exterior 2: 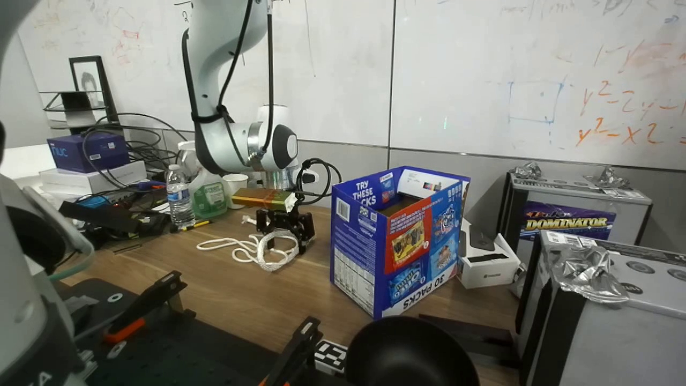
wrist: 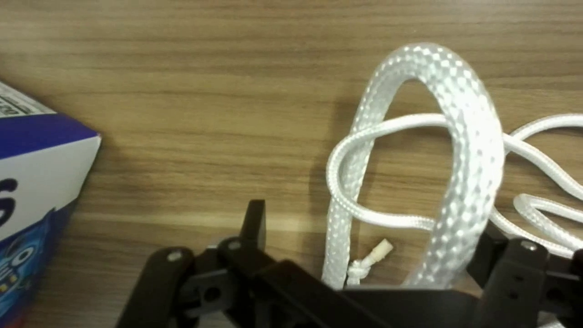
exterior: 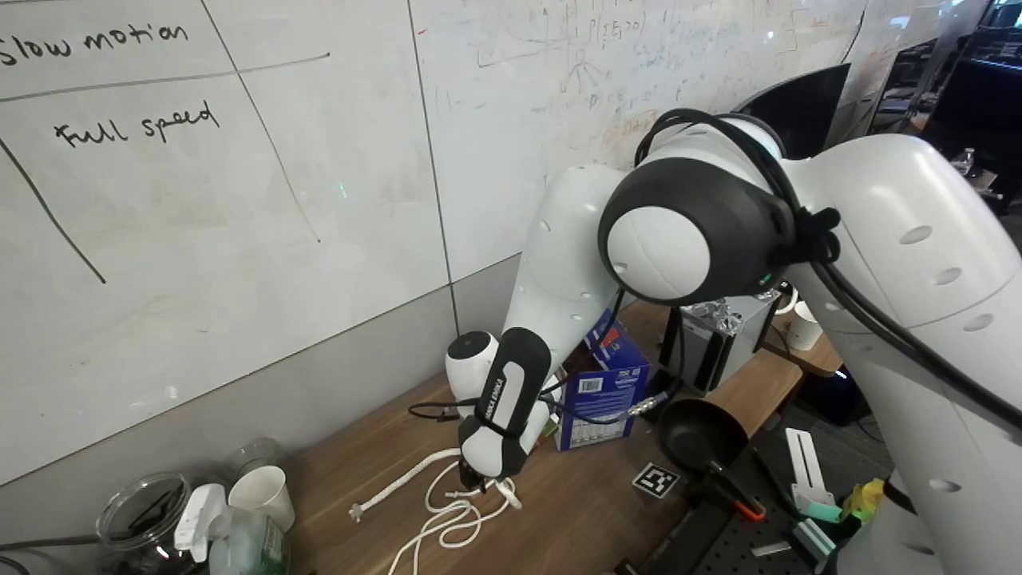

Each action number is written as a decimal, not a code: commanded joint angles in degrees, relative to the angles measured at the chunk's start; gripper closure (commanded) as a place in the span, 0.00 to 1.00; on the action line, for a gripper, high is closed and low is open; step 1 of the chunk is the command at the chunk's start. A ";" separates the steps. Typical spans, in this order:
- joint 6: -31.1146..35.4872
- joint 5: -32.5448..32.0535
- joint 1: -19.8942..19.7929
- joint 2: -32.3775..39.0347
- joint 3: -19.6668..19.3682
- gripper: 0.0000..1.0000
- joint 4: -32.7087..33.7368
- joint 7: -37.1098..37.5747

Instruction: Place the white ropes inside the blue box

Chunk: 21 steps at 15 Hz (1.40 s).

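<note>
The white ropes (wrist: 473,150) lie on the wooden table, a thick braided one bent in a loop and a thinner cord winding through it. In both exterior views the ropes (exterior: 459,523) (exterior 2: 261,252) spread out under and beside the gripper (exterior 2: 285,245). My gripper (wrist: 372,239) is low over them, its fingers wide apart, with parts of the thick rope and a knotted cord end in the gap. Nothing is gripped. The blue box (exterior 2: 353,252) stands upright with its top open, a short way from the gripper; its corner (wrist: 45,136) shows at the wrist view's left edge.
A black pan (exterior 2: 412,354) and a printed marker card (exterior: 656,481) lie in front of the blue box. Near the wall stand a spray bottle (exterior 2: 209,195) and a paper cup (exterior: 263,497). A small white carton (exterior 2: 489,271) sits behind the box.
</note>
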 commanded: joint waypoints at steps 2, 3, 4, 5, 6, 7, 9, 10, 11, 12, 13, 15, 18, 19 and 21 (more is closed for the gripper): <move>1.69 3.63 -3.80 -0.01 4.22 0.00 -0.10 -6.27; 1.63 3.93 -4.27 0.06 4.70 0.00 -0.19 -7.05; 1.56 4.29 -4.65 0.10 5.08 0.00 -0.19 -7.68; 1.62 4.51 -4.92 0.18 5.25 0.00 -0.23 -8.24; 1.76 4.46 -4.80 0.31 5.03 0.00 -0.30 -8.47; 1.95 4.23 -4.42 0.32 4.48 0.00 -0.50 -8.36; 2.15 3.92 -3.76 0.71 3.53 0.00 -0.62 -7.83; 2.21 3.89 -3.67 0.92 3.27 0.00 -0.64 -7.71; 2.33 3.86 -3.62 1.11 3.08 0.00 -0.74 -7.66; 2.62 3.91 -3.71 1.34 3.03 0.00 -0.88 -7.69; 2.81 3.93 -3.73 1.60 2.91 0.00 -0.88 -7.67; 3.19 4.04 -3.91 1.89 2.86 0.00 -1.03 -7.75; 3.69 4.20 -4.09 2.37 2.86 0.00 -1.08 -7.80; 3.95 4.19 -4.06 2.52 2.80 0.00 -1.13 -7.79; 4.21 4.24 -4.09 2.53 2.80 0.00 -1.21 -7.81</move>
